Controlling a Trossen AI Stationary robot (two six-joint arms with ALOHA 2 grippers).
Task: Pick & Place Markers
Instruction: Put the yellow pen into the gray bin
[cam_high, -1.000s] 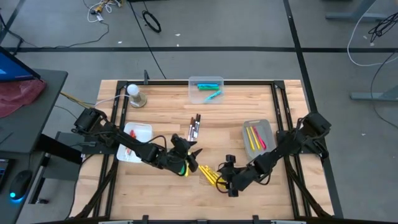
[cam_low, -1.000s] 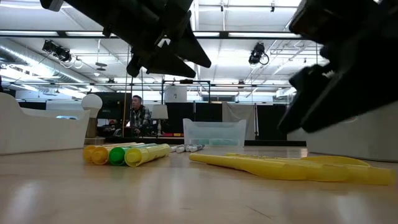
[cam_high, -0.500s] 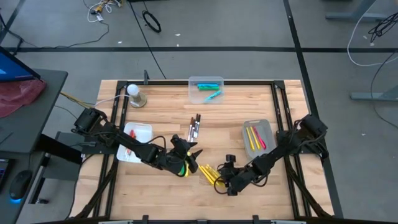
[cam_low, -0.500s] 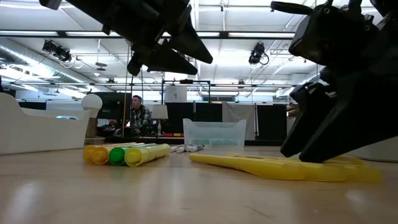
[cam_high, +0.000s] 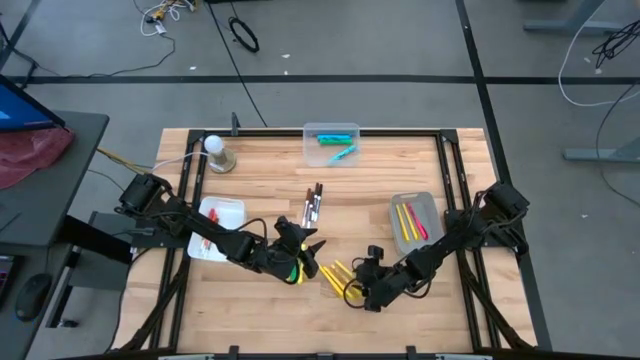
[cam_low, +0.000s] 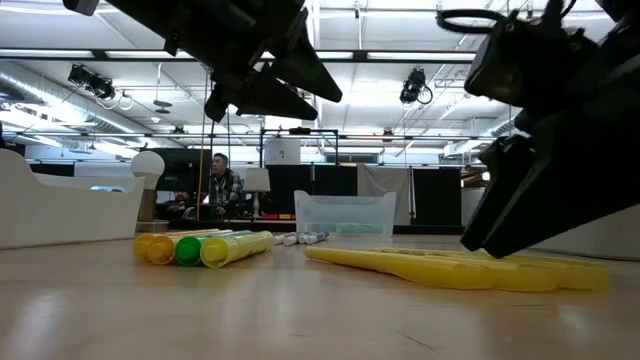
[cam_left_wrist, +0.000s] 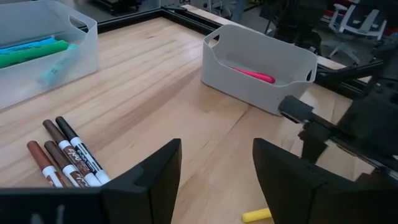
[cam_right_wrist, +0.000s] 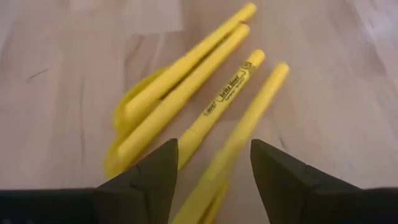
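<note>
Several slim yellow markers lie loose on the wood near the table's front; the right wrist view shows them fanned out. My right gripper stands open just above them, slanting down, one marker running out from between its fingers. Chunky yellow and green markers lie side by side under my left gripper, which hangs open and clear above them. Thin white markers with dark caps lie at mid-table.
A clear bin with blue and green markers stands at the far edge. A grey bin with yellow and red markers stands at the right, a white bin at the left. A lamp-like white ball stands far left.
My right gripper has tipped further down and rolled a little, its fingers coming lower over the slim yellow markers. Those markers have shifted a little; the others lie as before.
</note>
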